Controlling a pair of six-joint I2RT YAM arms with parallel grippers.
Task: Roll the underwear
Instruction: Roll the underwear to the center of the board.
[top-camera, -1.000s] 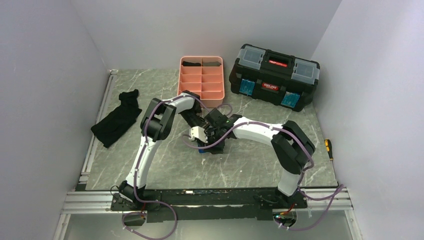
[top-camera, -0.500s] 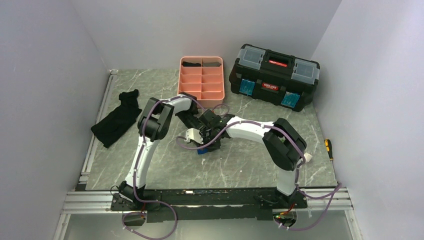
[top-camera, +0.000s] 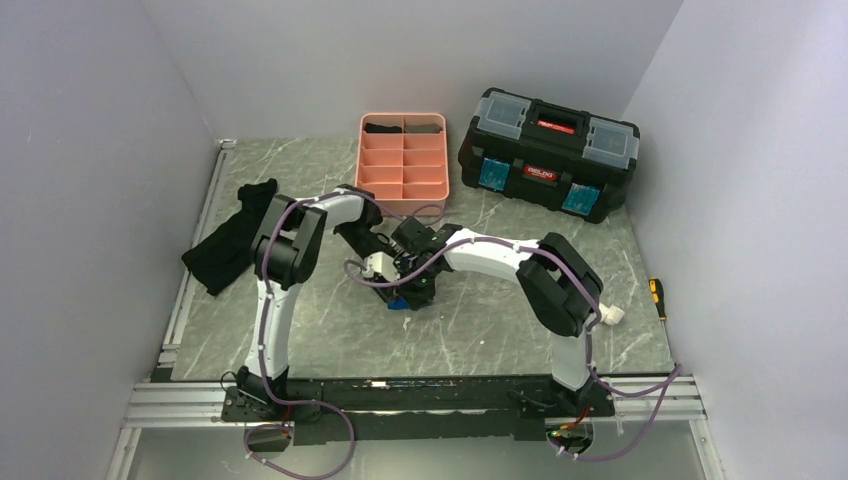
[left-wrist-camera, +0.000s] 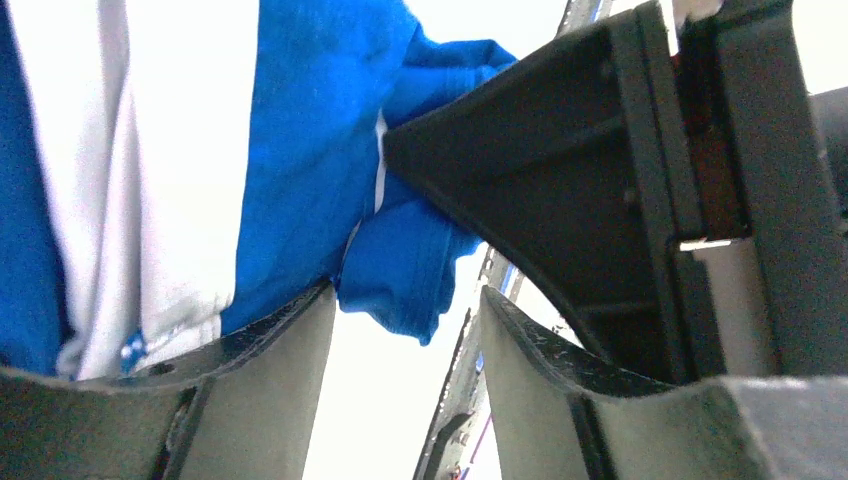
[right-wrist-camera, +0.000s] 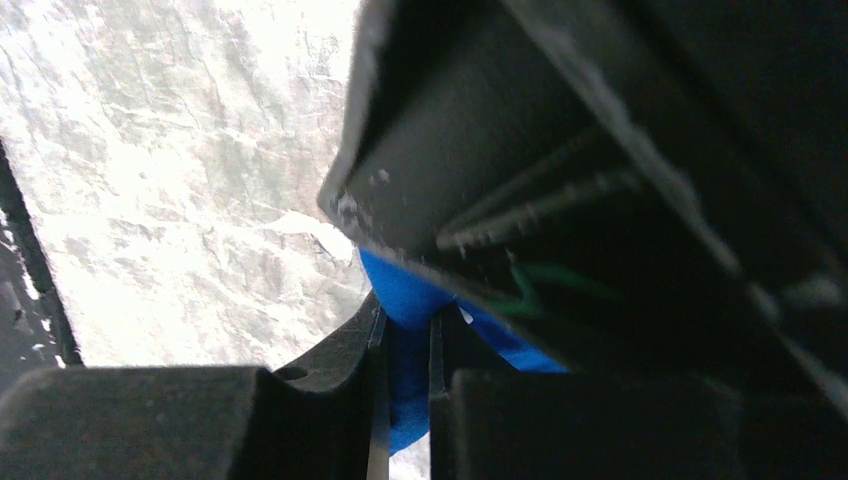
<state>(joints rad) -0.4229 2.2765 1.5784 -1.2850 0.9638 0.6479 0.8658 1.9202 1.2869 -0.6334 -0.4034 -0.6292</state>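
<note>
The underwear (top-camera: 398, 301), bright blue with white markings, shows as a small patch on the marble table under the two grippers, which meet at mid-table. In the left wrist view the underwear (left-wrist-camera: 300, 130) fills the upper left. My left gripper (left-wrist-camera: 405, 335) is open; a blue fold hangs above the gap, with nothing clamped between the fingers. The black finger (left-wrist-camera: 560, 180) of the other gripper presses into the cloth from the right. In the right wrist view my right gripper (right-wrist-camera: 408, 365) is shut on a fold of the underwear (right-wrist-camera: 405, 300), just above the table.
A pink divided tray (top-camera: 402, 190) stands at the back, with dark rolls in its far compartments. A black toolbox (top-camera: 547, 152) sits at the back right. A black cloth garment (top-camera: 235, 238) lies at the left. A screwdriver (top-camera: 657, 297) rests by the right edge.
Both grippers have shifted left together with the cloth. The left gripper has opened and let go of the fabric. The right gripper has closed on it.
</note>
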